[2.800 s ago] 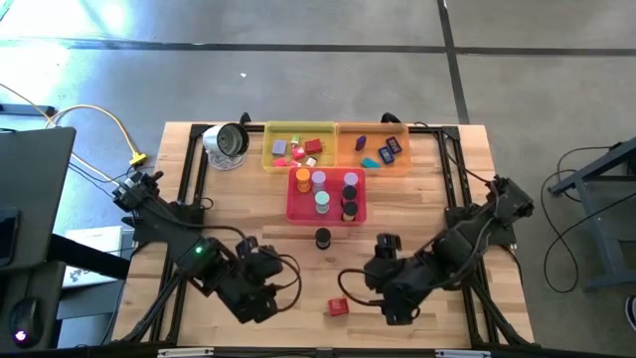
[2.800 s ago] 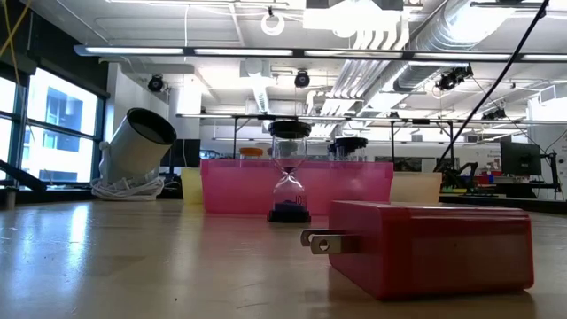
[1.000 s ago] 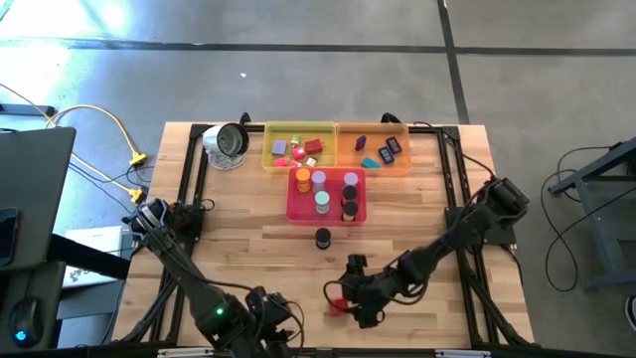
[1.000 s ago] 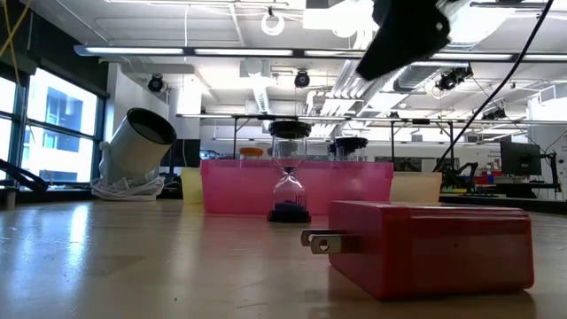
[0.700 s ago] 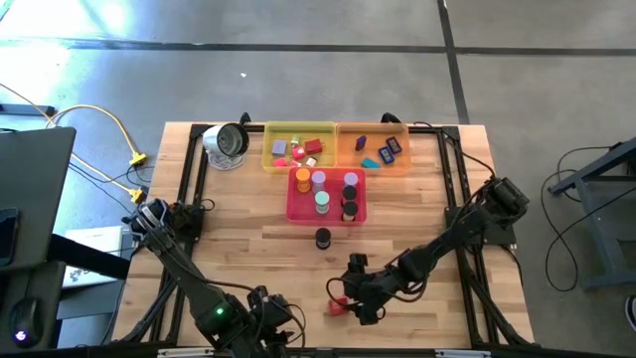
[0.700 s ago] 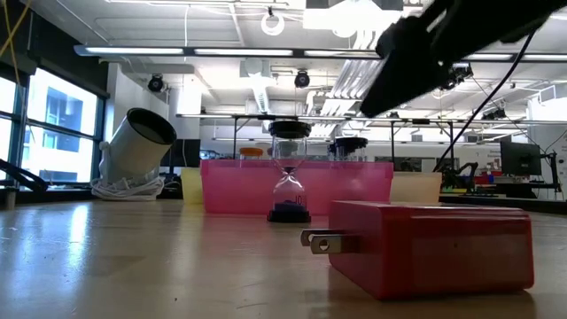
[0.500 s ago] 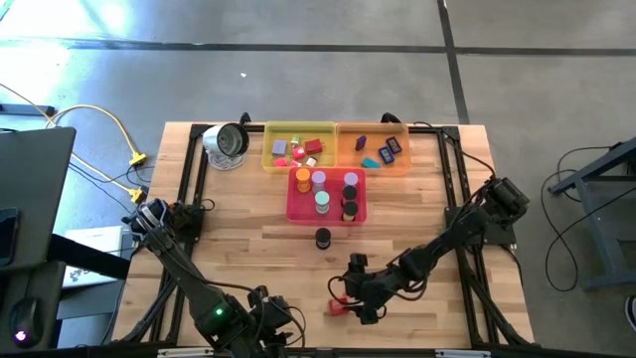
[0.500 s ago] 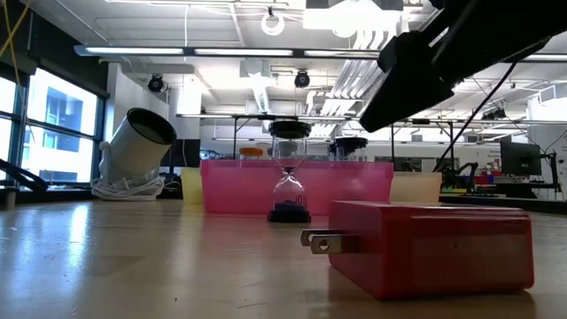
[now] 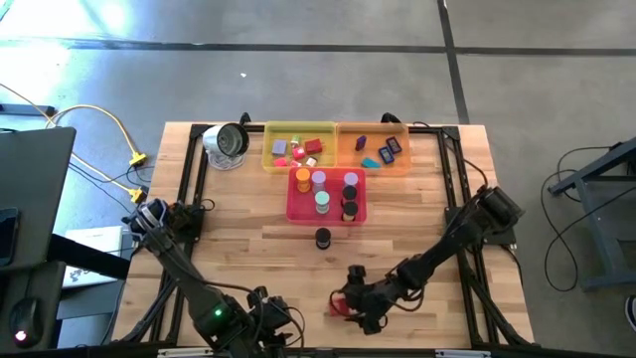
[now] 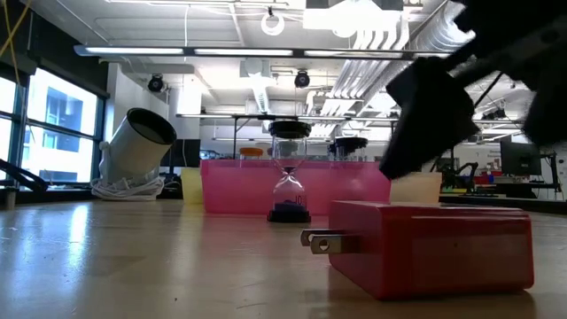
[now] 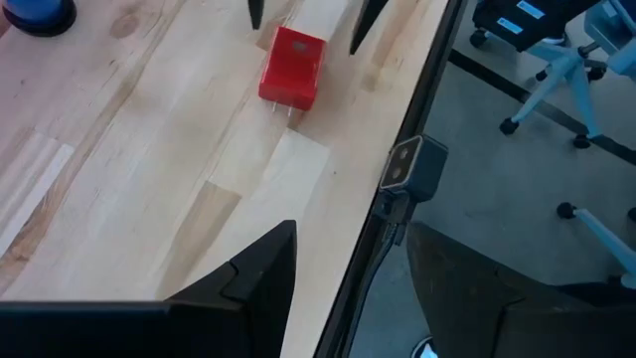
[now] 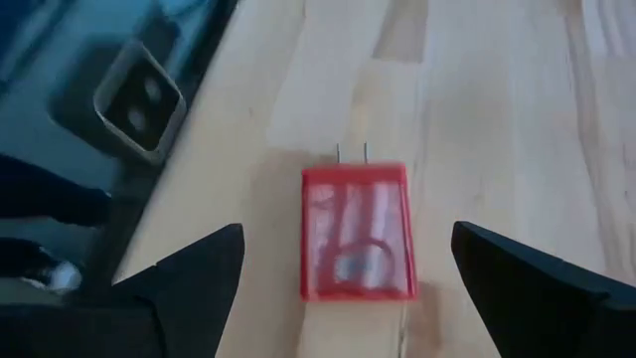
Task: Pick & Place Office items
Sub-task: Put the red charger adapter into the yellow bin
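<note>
Right end effector (image 12: 343,259) lower over red block (image 12: 358,234)

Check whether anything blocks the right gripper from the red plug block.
Nothing visible does. The right gripper, fingers open, straddles the red plug block with only bare table between them. The left gripper waits at the table's near edge.

In the high view the right claw (image 9: 356,304) covers a small part of the red block (image 9: 340,305), the left claw (image 9: 266,320) is partly cut off at the surface's near edge, and the tray pieces are too small to identify.
</note>
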Available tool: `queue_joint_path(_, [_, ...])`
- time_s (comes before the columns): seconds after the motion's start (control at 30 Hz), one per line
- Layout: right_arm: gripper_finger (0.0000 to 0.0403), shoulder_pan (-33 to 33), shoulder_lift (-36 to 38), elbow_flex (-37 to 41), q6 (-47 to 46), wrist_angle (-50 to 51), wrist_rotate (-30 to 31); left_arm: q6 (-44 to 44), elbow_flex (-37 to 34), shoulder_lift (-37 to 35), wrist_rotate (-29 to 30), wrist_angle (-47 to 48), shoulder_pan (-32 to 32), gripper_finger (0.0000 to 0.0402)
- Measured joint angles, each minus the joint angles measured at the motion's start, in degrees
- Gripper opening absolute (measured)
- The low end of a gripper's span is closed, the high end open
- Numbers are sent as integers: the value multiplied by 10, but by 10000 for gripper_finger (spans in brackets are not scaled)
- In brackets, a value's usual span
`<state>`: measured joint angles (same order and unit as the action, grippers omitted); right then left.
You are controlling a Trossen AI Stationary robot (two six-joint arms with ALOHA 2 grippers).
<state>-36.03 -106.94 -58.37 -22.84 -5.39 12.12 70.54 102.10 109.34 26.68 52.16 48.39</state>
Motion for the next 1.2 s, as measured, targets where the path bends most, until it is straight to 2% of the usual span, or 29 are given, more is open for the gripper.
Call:
queue_joint_path(0.2, [348, -9, -24, 1, 17, -5, 41, -2, 0, 0, 0, -4, 8, 186])
queue_joint_path(0.63, [348, -8, -84, -2, -26, -35, 19, -2, 0, 1, 5, -18, 12, 186])
queue_joint_path(0.87, [344, -11, -94, -2, -23, -37, 37, -14, 0, 1, 5, -32, 22, 186])
queue_joint_path(1.0, [313, -11, -94, -2, -24, -34, 33, -16, 0, 1, 12, -45, 25, 186])
queue_joint_path(1.2, [219, -19, -95, -1, -33, -34, 39, -25, 0, 2, 14, -76, 25, 186])
